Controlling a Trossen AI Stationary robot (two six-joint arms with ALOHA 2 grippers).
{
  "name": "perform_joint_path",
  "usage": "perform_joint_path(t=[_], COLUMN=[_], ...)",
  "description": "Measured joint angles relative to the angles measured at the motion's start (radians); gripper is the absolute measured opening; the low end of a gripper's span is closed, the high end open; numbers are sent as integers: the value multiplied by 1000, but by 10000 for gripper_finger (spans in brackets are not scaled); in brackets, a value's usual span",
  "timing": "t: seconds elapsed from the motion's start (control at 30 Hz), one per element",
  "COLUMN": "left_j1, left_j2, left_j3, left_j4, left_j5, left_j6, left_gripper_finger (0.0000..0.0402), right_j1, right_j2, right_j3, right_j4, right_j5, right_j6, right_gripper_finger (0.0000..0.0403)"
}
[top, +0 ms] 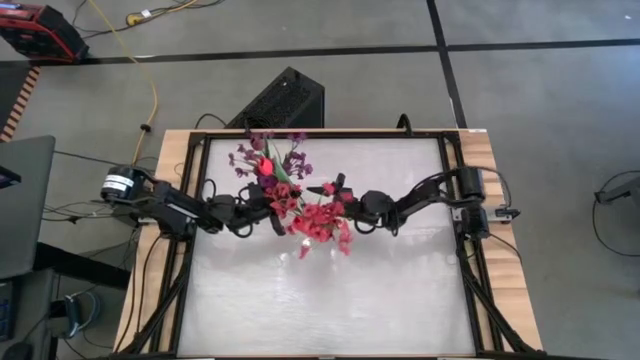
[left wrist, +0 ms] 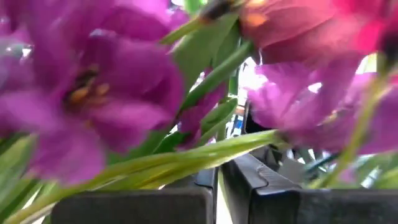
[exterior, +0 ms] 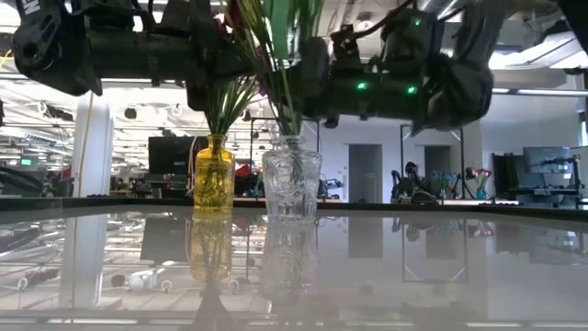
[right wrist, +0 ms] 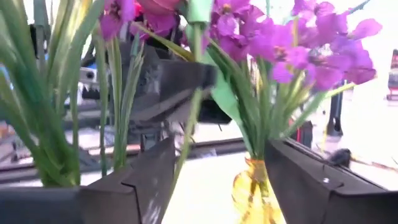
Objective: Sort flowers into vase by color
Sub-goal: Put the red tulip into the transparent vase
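Left pincer (top: 262,205) closed beside purple blossoms (top: 268,152) over yellow vase (exterior: 213,176). Right pincer (top: 345,208) open among red-pink sprays (top: 322,222) above clear vase (exterior: 291,184).

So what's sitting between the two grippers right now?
High view: the red-pink flowers fill the gap between the shut left gripper and the open right gripper.

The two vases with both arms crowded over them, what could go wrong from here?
1. The left gripper is shut among the stems above the yellow vase; pulling away could drag purple flowers out.
2. The right gripper, open, sits close against the red-pink flowers; a finger may snag them.
3. The clear vase stands close beside the yellow one, so a tug might tip either.
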Motion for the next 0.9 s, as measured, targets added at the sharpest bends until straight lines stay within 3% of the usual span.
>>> perform_joint_path(t=[0.4,0.53,0.67,0.77,0.9], left_j1=[0,0,0,0,0], left_j2=[-129,-129,-129,-129,-129], left_j3=[0,0,1,2,28], left_j4=[-179,-196,-212,-217,-260], left_j5=[49,73,89,99,123], left_j6=[19,0,-5,-5,1], left_gripper_finger=[0,0,0,0,0], right_j1=[-8,-7,21,75,153], right_j2=[-458,-561,-604,-575,-454], right_j3=[-72,-72,-73,-84,-95], right_j4=[-778,-1048,-1278,-1276,-1132], right_j5=[7,11,-57,-96,-89], right_j6=[0,63,151,199,216], right_gripper_finger=[282,282,282,282,282])
